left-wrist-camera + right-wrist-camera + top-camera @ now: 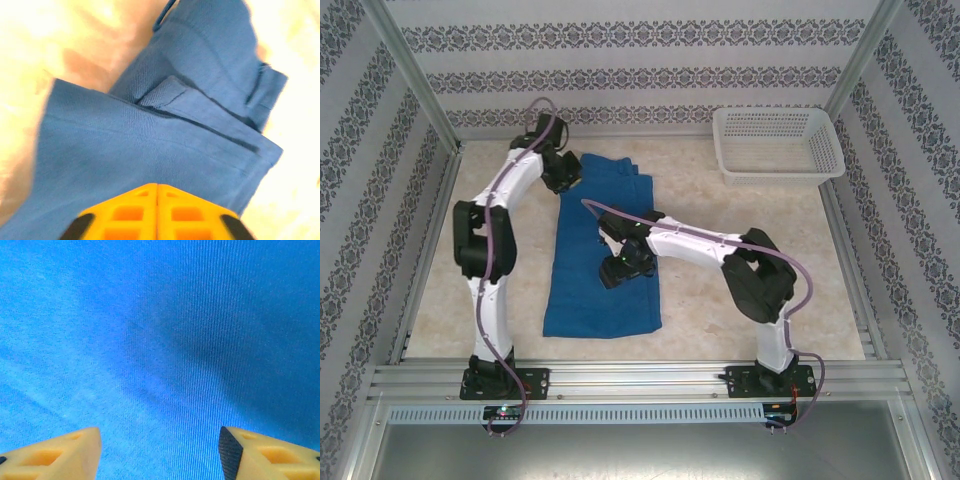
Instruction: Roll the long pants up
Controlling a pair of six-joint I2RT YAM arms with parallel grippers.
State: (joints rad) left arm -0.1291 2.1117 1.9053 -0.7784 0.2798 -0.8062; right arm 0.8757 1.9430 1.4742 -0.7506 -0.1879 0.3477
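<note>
Yellow right claw [160,447] gapes over the flat long pants [582,300], left claw [157,189] clenched empty upper-left; nothing rolled yet

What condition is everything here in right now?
long pants: lying flat on the table, not rolled yet.
basket: upright, empty.
left end effector: shut, over the far end of the pants.
right end effector: open, fingers apart over the pants' middle.

No text, labels, brand names, numbers or signs can be read on any surface in these camera views.
</note>
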